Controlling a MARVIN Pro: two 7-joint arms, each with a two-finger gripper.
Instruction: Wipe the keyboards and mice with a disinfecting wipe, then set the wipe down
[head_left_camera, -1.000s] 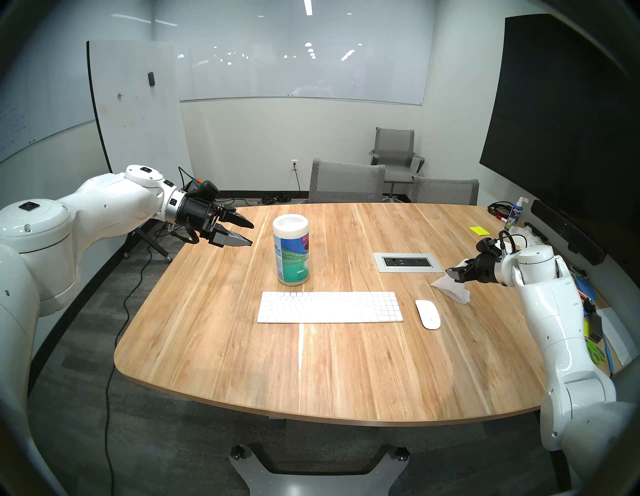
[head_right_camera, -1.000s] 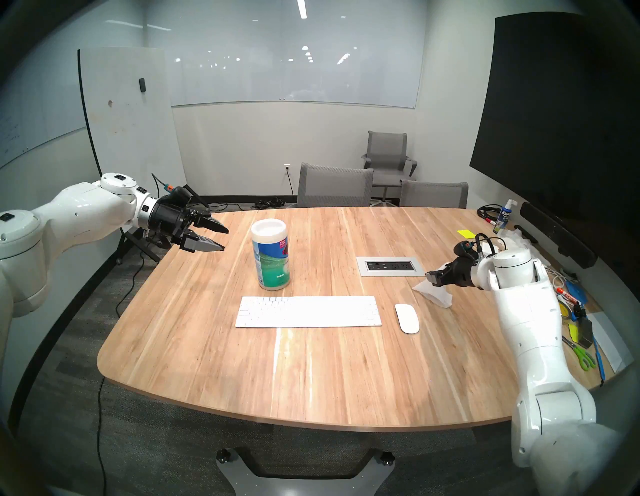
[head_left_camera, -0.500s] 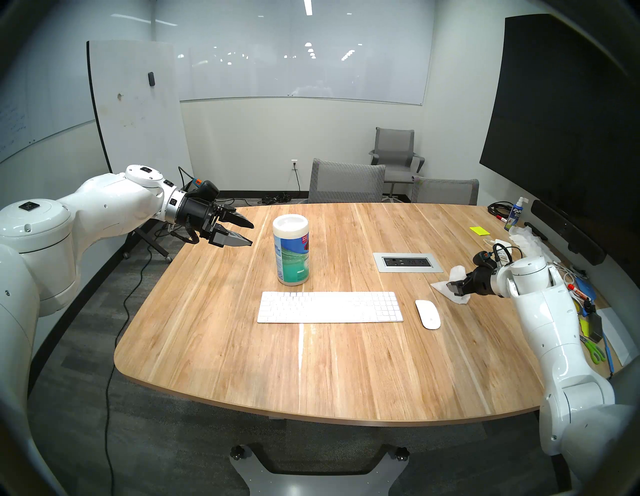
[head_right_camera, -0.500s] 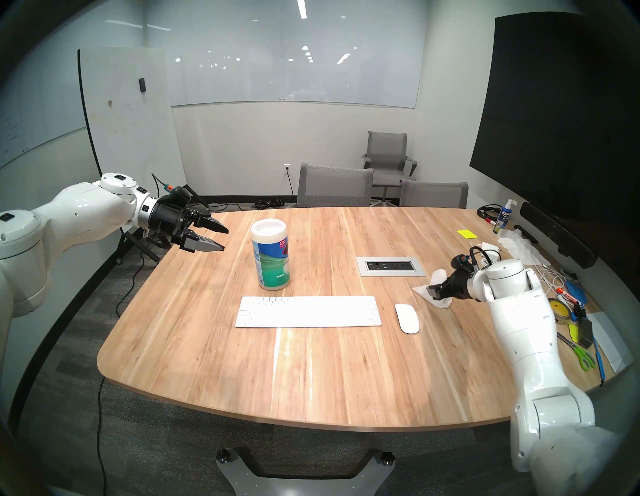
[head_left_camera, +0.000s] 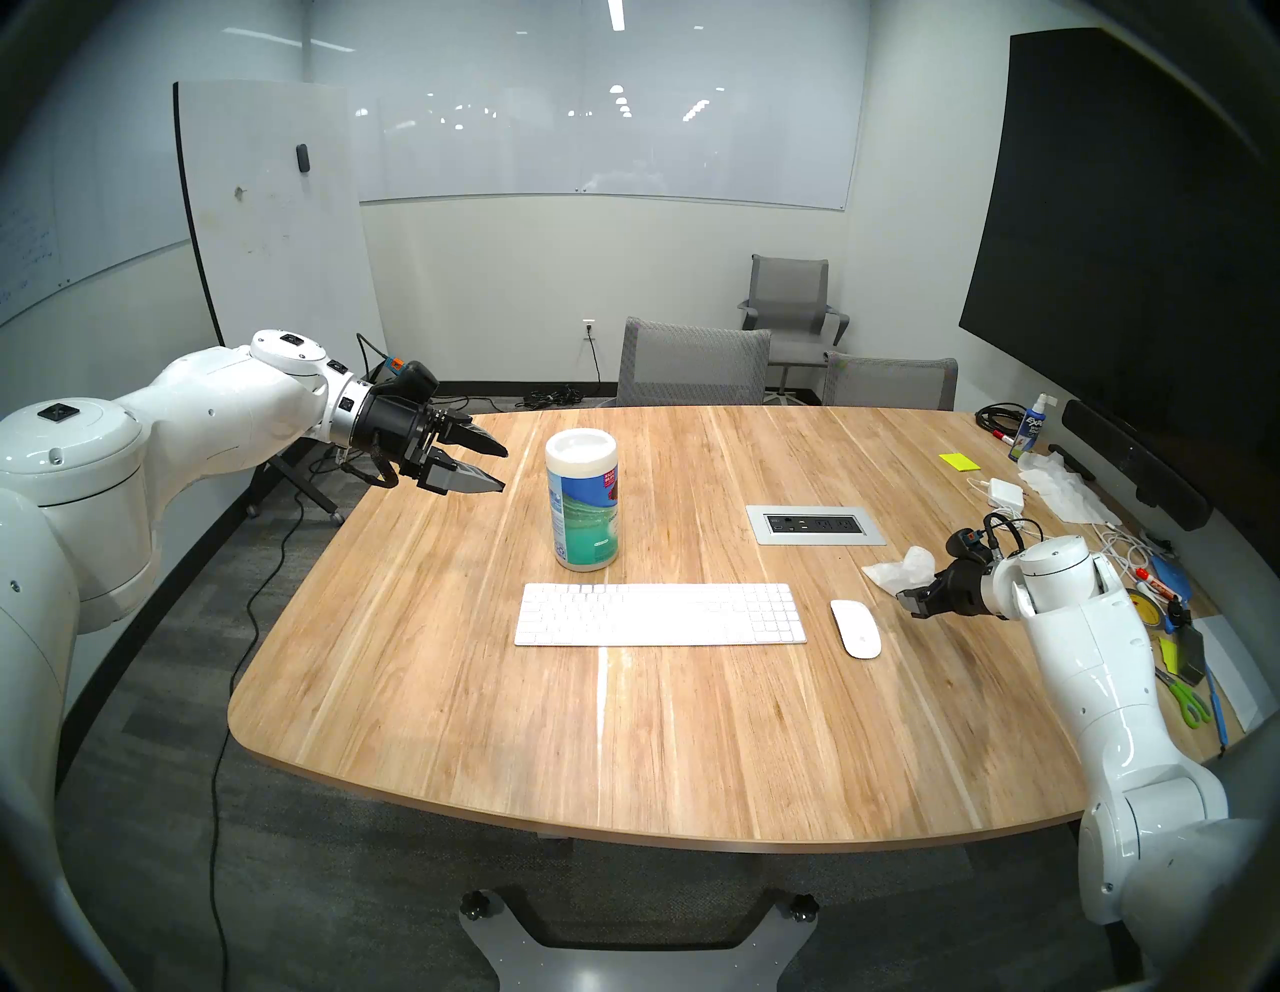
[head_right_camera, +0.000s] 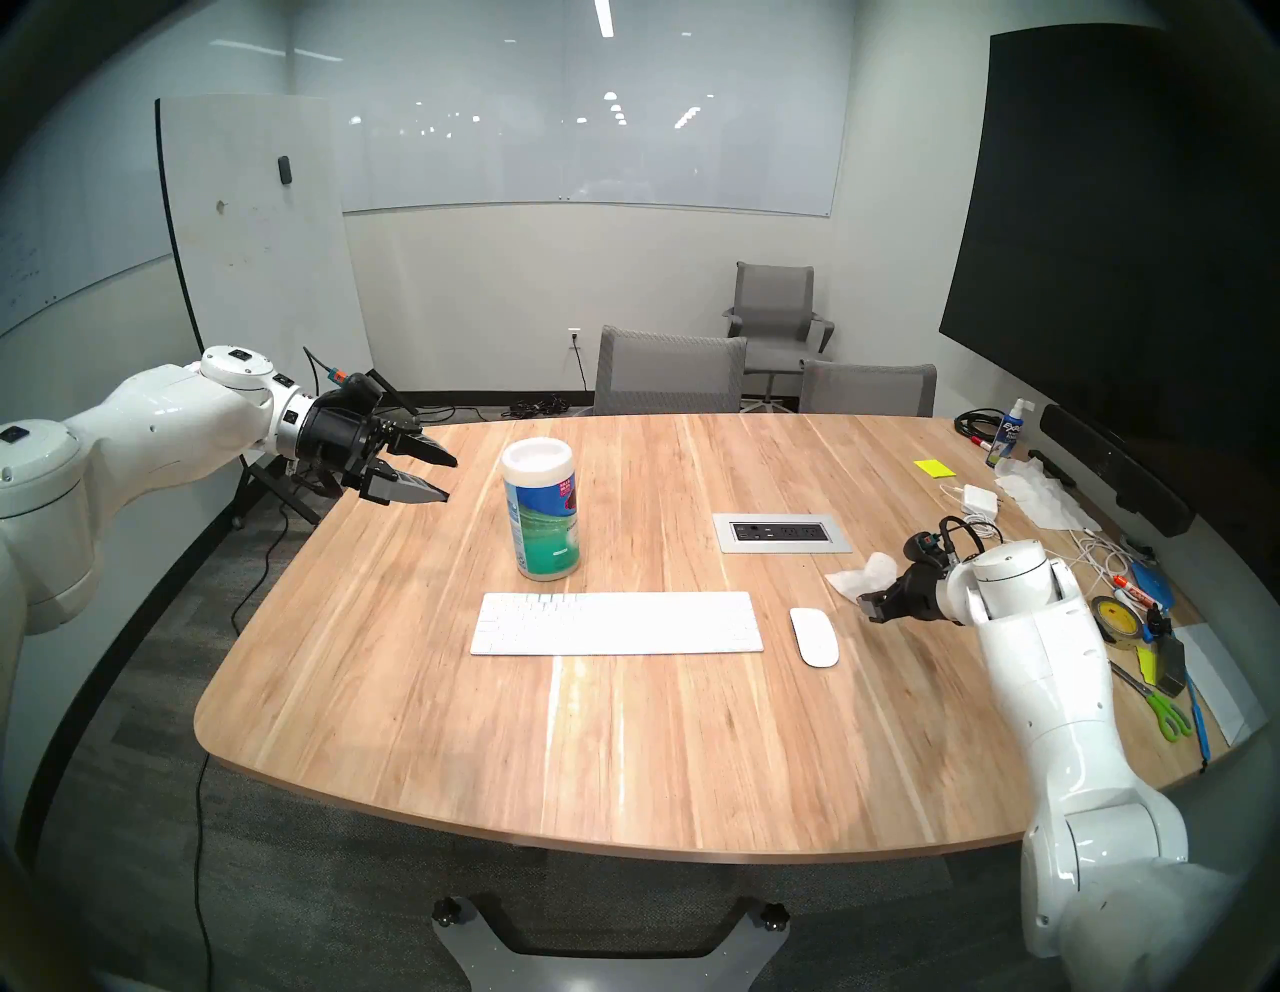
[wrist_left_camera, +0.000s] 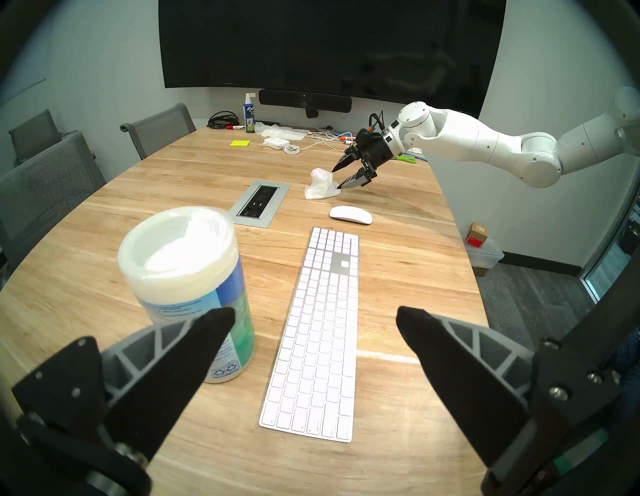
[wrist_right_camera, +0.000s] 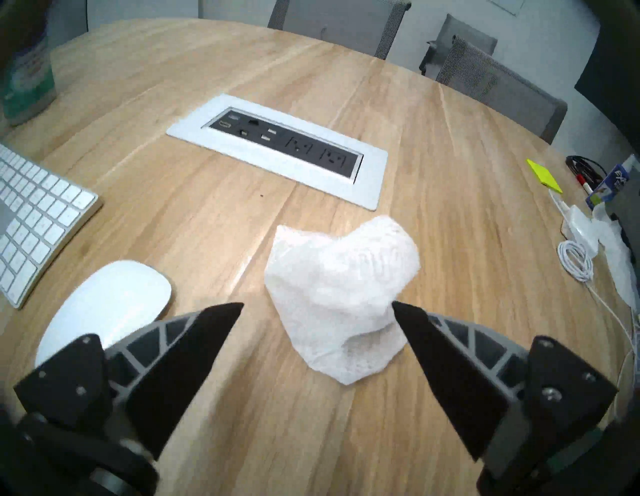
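The white keyboard (head_left_camera: 661, 614) lies flat at the table's middle front. The white mouse (head_left_camera: 856, 627) lies just right of it. A crumpled white wipe (head_left_camera: 900, 569) lies on the table behind and to the right of the mouse, and also shows in the right wrist view (wrist_right_camera: 339, 294). My right gripper (head_left_camera: 909, 603) is open and empty, low over the table at the wipe's near edge. In the right wrist view its fingers (wrist_right_camera: 194, 346) stand on either side of the wipe. My left gripper (head_left_camera: 502, 470) is open and empty, held in the air left of the wipes canister (head_left_camera: 582, 499).
A power outlet panel (head_left_camera: 815, 524) is set into the table behind the wipe. Cables, a charger (head_left_camera: 1006, 493), tape, markers and scissors (head_left_camera: 1188, 703) clutter the right edge. Grey chairs (head_left_camera: 692, 364) stand at the far side.
My right gripper has stayed open and moved down beside the wipe. The wipe stays crumpled on the table. My left arm has not moved.
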